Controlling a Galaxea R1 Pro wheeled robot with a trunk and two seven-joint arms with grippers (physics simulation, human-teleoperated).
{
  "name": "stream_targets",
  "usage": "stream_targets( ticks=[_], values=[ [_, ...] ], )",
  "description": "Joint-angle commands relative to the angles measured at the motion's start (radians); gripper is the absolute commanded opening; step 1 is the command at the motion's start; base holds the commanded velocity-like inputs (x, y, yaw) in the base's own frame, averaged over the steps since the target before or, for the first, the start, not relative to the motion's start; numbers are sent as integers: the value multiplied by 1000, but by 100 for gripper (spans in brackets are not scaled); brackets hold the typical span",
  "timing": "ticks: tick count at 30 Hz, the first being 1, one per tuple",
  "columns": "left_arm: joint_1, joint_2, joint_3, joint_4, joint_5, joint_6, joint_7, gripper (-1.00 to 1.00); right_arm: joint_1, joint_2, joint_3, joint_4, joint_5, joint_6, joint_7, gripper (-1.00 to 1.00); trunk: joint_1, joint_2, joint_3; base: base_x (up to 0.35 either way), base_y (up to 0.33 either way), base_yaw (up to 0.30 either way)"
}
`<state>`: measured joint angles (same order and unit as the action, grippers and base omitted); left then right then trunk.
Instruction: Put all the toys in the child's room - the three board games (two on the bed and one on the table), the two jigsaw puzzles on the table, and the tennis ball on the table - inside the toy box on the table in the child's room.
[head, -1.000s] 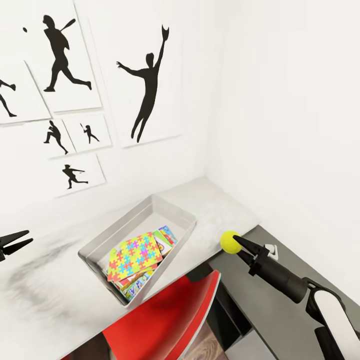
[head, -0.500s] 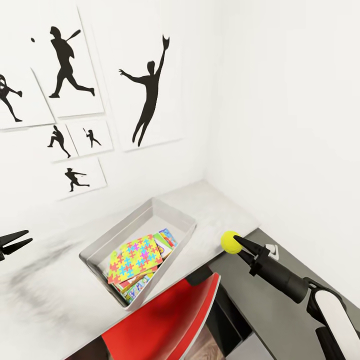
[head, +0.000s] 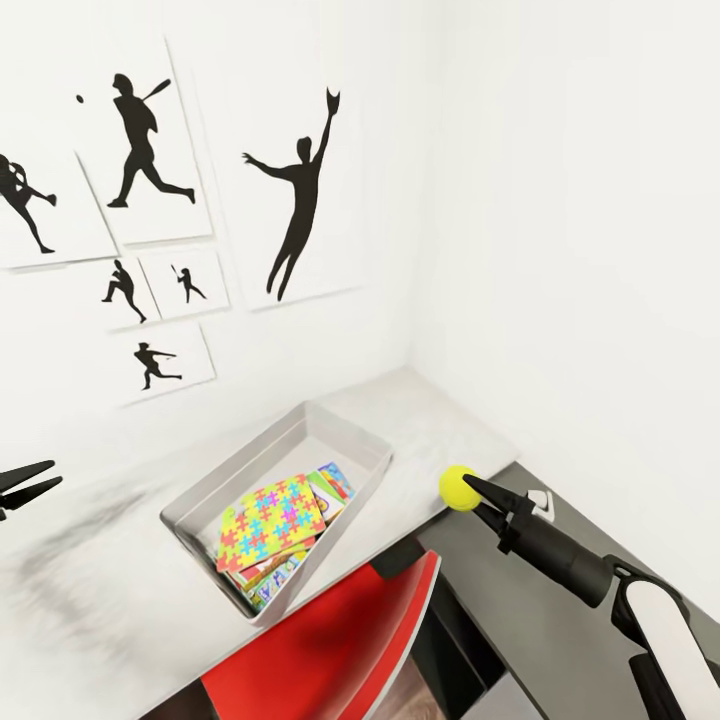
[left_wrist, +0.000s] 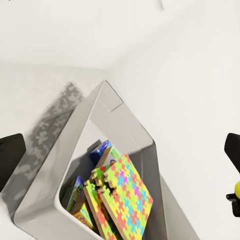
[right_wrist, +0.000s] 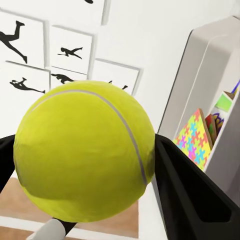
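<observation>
We see our right arm (head: 600, 585) as a slim black tube that widens into a glossy white shell with black joint parts near the picture's corner. A small white bracket or clamp sticks up from the tube just behind the right gripper (head: 468, 487). That gripper ends in narrow, pointed, matte black fingers. In the right wrist view, the fingers (right_wrist: 185, 190) appear as broad, smooth black wedges with flat inner faces. Our left gripper (head: 30, 481) shows as two thin, black, tapering prongs at the picture's edge. We see no cables, screws or markings on these parts.
</observation>
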<state>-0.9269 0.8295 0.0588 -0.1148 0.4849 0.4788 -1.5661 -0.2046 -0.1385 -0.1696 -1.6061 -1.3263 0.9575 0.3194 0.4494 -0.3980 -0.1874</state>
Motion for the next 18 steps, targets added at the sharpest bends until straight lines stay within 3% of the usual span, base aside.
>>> stream_targets(
  ticks=[1,18],
  values=[
    [-1,0,6,0,-8,11,-5,100,-1,0,-1,0,5,4,4,-100,1,-2,0,0,0,0],
    [-1,3,6,1,-8,11,-5,100,-1,0,-1,0,5,4,4,-100,1,-2,28,0,0,0]
  ],
)
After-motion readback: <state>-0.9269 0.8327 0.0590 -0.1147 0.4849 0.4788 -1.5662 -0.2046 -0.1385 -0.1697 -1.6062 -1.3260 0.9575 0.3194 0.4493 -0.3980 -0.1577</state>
